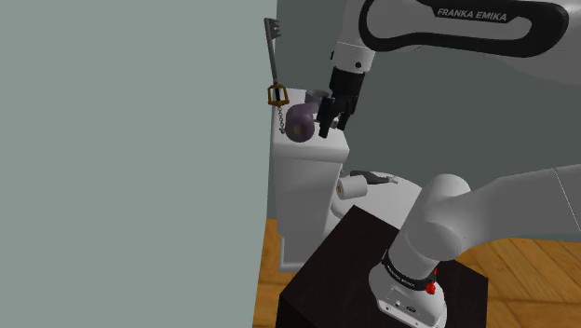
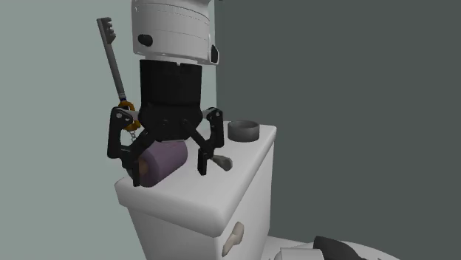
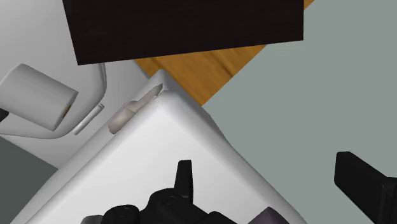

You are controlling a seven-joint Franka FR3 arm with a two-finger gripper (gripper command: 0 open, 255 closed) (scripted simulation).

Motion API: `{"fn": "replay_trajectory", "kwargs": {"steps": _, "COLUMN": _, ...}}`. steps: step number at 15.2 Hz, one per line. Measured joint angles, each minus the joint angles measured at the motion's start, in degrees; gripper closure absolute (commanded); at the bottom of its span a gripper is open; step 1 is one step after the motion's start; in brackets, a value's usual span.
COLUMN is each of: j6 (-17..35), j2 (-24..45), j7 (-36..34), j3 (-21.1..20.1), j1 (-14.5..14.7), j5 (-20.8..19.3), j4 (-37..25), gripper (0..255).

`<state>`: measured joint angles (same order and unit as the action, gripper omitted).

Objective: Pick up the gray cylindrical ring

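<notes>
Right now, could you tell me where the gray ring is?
The gray ring sits on the white tank lid toward the second exterior view's right, just right of the open tool.

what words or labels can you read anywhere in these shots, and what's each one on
"FRANKA EMIKA": white capitals on the black panel of the arm's upper link, in the shoulder view.
Faint light marks on the dark band at the arm's base, same view: too small to read.
Second exterior view and wrist view: no readable text.
</notes>
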<state>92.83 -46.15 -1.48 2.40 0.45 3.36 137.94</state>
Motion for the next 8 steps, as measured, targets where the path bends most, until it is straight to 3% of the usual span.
{"fn": "replay_trajectory", "kwargs": {"steps": 8, "j6": 2.7, "j2": 10.7, "j7": 6.0, "j3": 4.9, "j1": -1.4, "j5": -3.5, "j4": -7.7, "gripper": 0}}
